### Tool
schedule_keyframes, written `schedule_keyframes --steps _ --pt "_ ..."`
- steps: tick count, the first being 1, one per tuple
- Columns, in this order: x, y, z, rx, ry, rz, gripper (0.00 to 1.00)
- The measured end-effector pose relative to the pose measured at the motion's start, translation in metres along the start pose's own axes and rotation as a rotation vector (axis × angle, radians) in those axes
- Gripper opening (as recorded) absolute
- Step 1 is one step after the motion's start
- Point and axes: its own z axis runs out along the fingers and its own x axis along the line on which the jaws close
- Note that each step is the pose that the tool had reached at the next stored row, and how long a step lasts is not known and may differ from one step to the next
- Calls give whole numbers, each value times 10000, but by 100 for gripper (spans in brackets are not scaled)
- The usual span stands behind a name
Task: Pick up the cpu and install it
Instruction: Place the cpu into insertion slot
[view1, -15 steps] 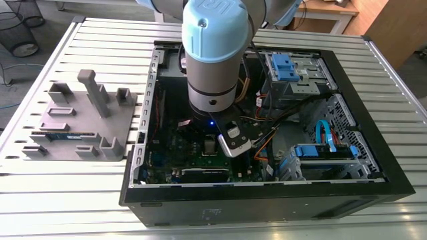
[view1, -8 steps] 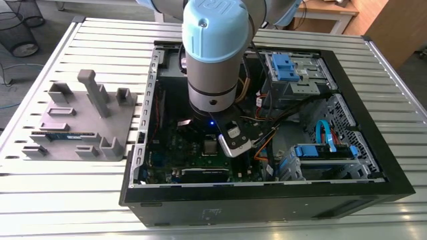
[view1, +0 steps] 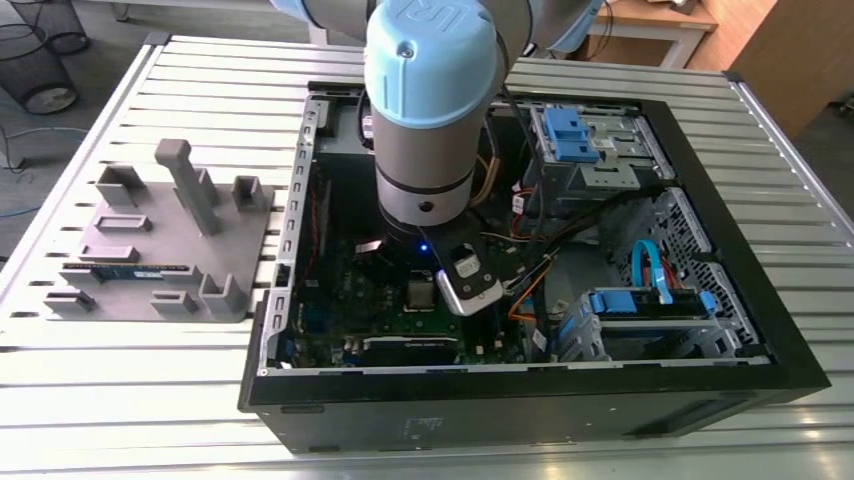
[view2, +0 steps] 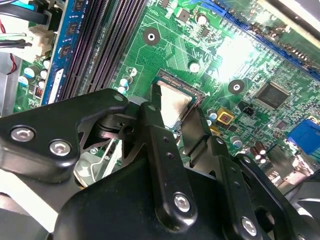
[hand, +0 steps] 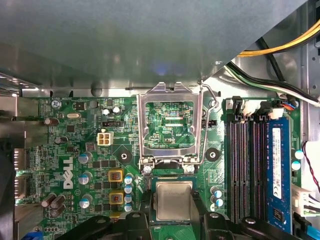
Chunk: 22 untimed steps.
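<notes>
The cpu (hand: 173, 201), a small square chip with a silvery top, lies level over the socket on the green motherboard (hand: 100, 170). My gripper (hand: 173, 204) is shut on it, one black finger against each of two opposite edges. In the second wrist view the same cpu (view2: 176, 106) shows between the fingers (view2: 151, 117) just above the board. The hinged metal socket frame (hand: 170, 125) stands swung open beside the chip. In the exterior view the arm (view1: 427, 110) reaches down into the open computer case (view1: 534, 385) over the motherboard.
Memory slots (hand: 247, 165), one holding a blue stick (hand: 277, 175), run beside the socket. Cables (hand: 280, 47) and blue drive bays (view1: 641, 300) crowd the case on the exterior view's right. A grey holder (view1: 160, 250) stands on the slatted table (view1: 120, 400) left of the case.
</notes>
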Motion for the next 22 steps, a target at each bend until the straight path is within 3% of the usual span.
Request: schedule_keyframes --steps 22 --pt "-15 0 31 -2 -1 0 44"
